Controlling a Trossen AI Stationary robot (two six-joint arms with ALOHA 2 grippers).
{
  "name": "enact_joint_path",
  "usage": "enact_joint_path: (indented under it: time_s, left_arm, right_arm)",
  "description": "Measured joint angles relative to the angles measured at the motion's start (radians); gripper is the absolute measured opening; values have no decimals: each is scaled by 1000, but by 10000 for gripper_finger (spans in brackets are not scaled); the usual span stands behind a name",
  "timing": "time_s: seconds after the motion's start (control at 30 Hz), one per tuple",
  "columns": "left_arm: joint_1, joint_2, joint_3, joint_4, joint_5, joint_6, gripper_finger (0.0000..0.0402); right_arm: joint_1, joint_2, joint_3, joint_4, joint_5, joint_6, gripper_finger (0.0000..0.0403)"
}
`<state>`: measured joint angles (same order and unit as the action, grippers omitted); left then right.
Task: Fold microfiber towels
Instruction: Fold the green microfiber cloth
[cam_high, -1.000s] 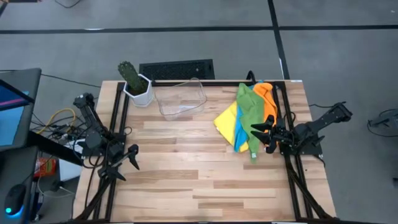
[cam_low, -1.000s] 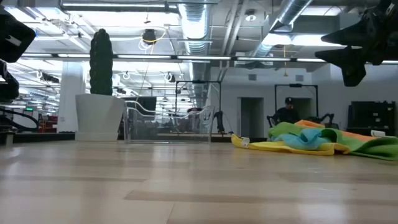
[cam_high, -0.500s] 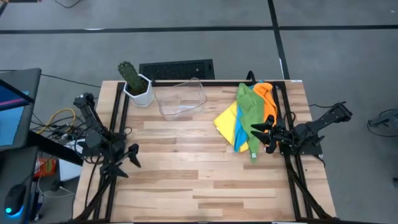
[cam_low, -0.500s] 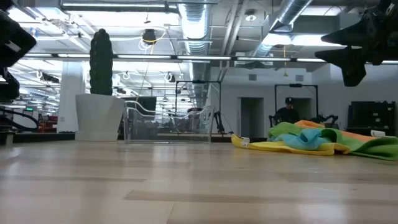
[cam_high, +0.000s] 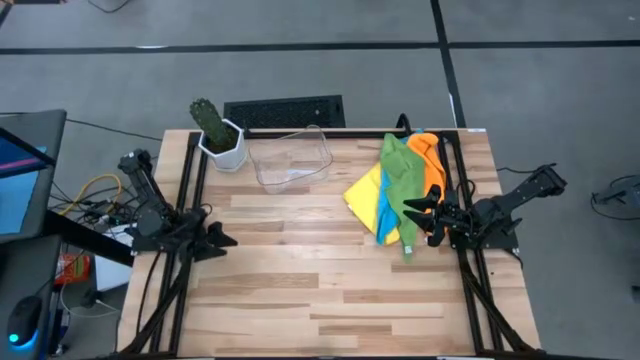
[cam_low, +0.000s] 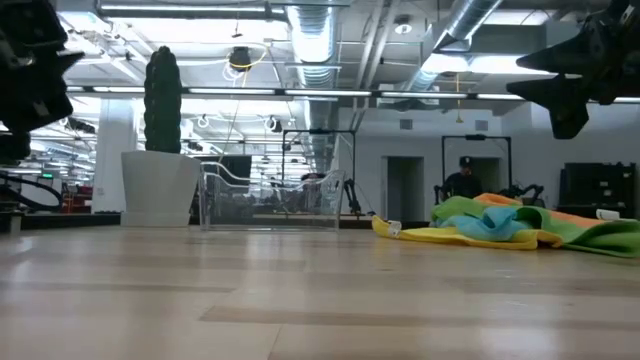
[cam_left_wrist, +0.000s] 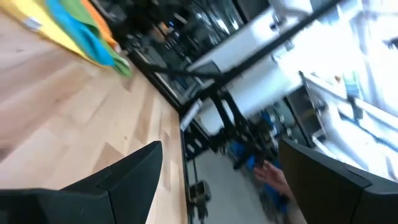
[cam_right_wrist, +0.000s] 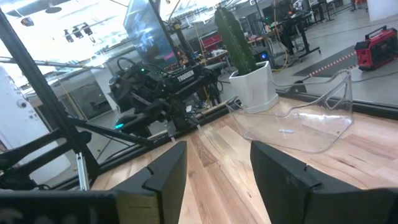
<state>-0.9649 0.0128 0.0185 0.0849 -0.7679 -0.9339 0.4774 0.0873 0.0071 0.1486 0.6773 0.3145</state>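
I have the counter mostly bare wood, with the four microfiber towels lying in one overlapping heap at its far right: the green towel draped on top, the orange towel toward the right edge, the yellow towel sticking out to the left and the light blue towel showing as a strip between yellow and green. Because they overlap, my main worry is pinching more than one layer and dragging the whole pile instead of a single cloth, which would bunch everything or pull it off the right edge, just beside the frame rail. The clear plastic bin sits at the far middle and the potted cactus at the far left; a wide sweep while spreading a towel could knock either one. My right end effector hovers above the near edge of the pile with its fingers apart and nothing in them; coming down off-centre it could catch the green corner alone and leave a twisted fold. My left end effector is moving and turning at the left edge of the counter, fingers spread wide and empty, well apart from the towels; a long reach across risks crossing the right arm's path.
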Motion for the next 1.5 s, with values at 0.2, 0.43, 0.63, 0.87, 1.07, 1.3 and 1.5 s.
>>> enact_joint_path:
  time_s: [0.2, 0.43, 0.63, 0.87, 1.07, 1.3, 1.5]
  left_arm:
    - [0, 0, 0, 2, -169, -137, 313]
    - [0, 0, 0, 4, -481, -291, 313]
    - [0, 0, 0, 4, -731, -372, 313]
    - [0, 0, 0, 0, -777, -358, 313]
    - [4, 0, 0, -48, -804, -368, 313]
    - [21, 0, -6, -145, -799, -457, 313]
    - [44, 0, -7, -152, -782, -491, 313]
  right_arm:
    - [0, 0, 0, 0, 0, 0, 202]
    - [-3, 0, 0, 0, 9, 0, 202]
    - [11, 0, 0, 28, -22, 386, 202]
    - [-2, 0, 0, 27, -3, 547, 202]
    - [-32, 0, 0, 20, 4, 545, 202]
    - [-62, 0, 0, 17, 5, 565, 202]
    - [-102, 0, 0, 88, 5, 627, 202]
